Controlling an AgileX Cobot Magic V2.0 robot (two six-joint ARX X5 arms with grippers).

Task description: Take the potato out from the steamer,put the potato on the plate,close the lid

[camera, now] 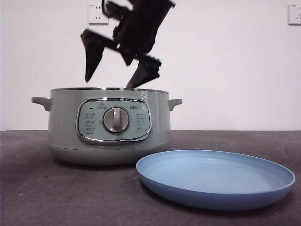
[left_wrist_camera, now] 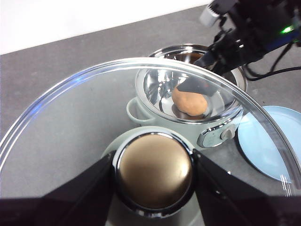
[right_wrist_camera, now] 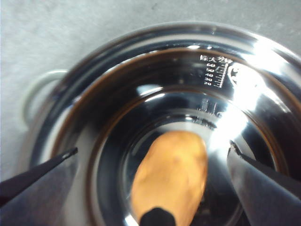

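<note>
Two tools at work: one holds the lid, one reaches for the potato.
Step in hand: taking the potato (right_wrist_camera: 171,176) out of the steamer (camera: 109,127); no grasp made yet.
Right tool (camera: 120,70): jaws spread wide, poised above the steamer's open mouth, straddling the potato as its wrist view shows, not touching it.
Left tool (left_wrist_camera: 154,172): clamped on the knob (left_wrist_camera: 154,170) of the lid (left_wrist_camera: 84,103), holding the lid off the steamer, up and to one side.
Potato position: on the bottom of the steamer's inner bowl, about central, lying on its side.
Plate (camera: 216,179): on the tabletop (camera: 37,188) just beside the steamer, in front of it in the front view; nothing on it.
Next move, judged: lower the right tool into the bowl, jaws clear of the wall, then close across the potato's short axis. The oval form may roll or slip under an off-centre grip.
Remaining: lift, transfer to plate, lid back on.
Steamer material: pale sage-green round body, chrome-framed panel, silver dial, small side handles; mirror-bright metal bowl with level marks on the wall.
Potato surface: orange-brown, dull, smooth oval.
Lid: clear domed glass with a rounded knob.
Plate finish: matte light blue, shallow, raised rim.
Tabletop: dark grey, dull.
</note>
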